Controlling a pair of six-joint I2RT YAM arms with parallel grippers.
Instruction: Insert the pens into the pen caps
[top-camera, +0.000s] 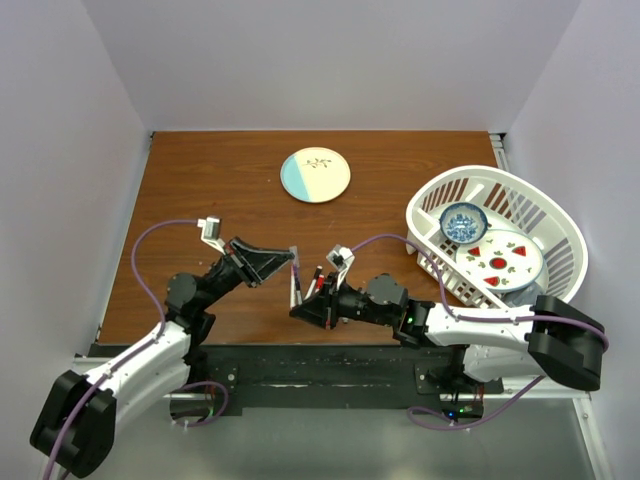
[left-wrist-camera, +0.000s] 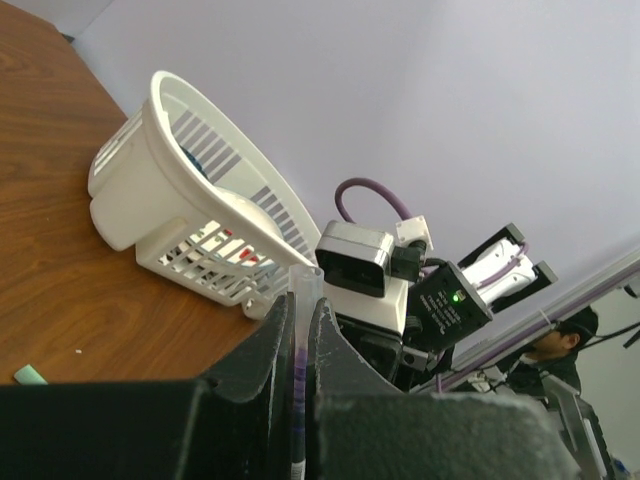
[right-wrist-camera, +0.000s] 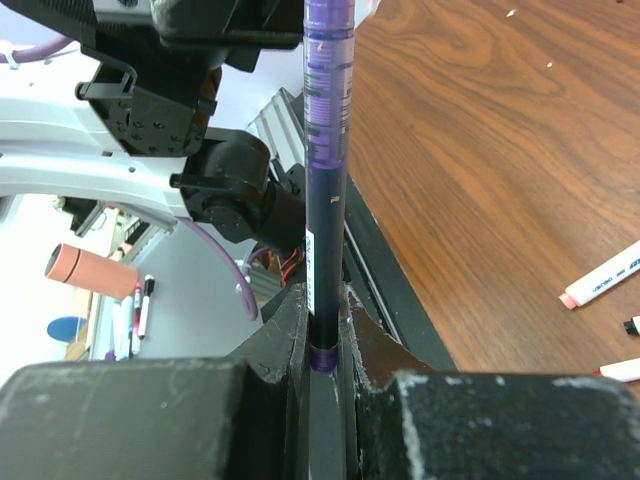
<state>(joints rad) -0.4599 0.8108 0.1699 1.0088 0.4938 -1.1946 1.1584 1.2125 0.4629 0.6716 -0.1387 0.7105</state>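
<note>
- We see the left gripper (left-wrist-camera: 300, 320) clenched on the pale purple cap (right-wrist-camera: 325, 90), a see-through tube pinched between its dark fingers.
- The right gripper (right-wrist-camera: 325, 345) is clamped on the dark purple pen (right-wrist-camera: 323, 250), holding the barrel toward the end away from the cap.
- Pen and cap stand in one straight line, held above the table (top-camera: 200, 200) at its near middle, between the two arms. We judge the tip is inside the cap, but we cannot tell how deep.
- A white pen (right-wrist-camera: 600, 286) with a pink end lies loose on the wood near the grippers, and a pale green cap (left-wrist-camera: 30, 375) lies apart from it.
- We expect the purple pen to be light, stiff and smooth, so it could pivot or slide in a two-finger pinch. A hold on the barrel, well back from the tip, suits it.
- The cap looks thin-walled and tiny. We would take it round its middle with the mouth free and push straight along the axis.
</note>
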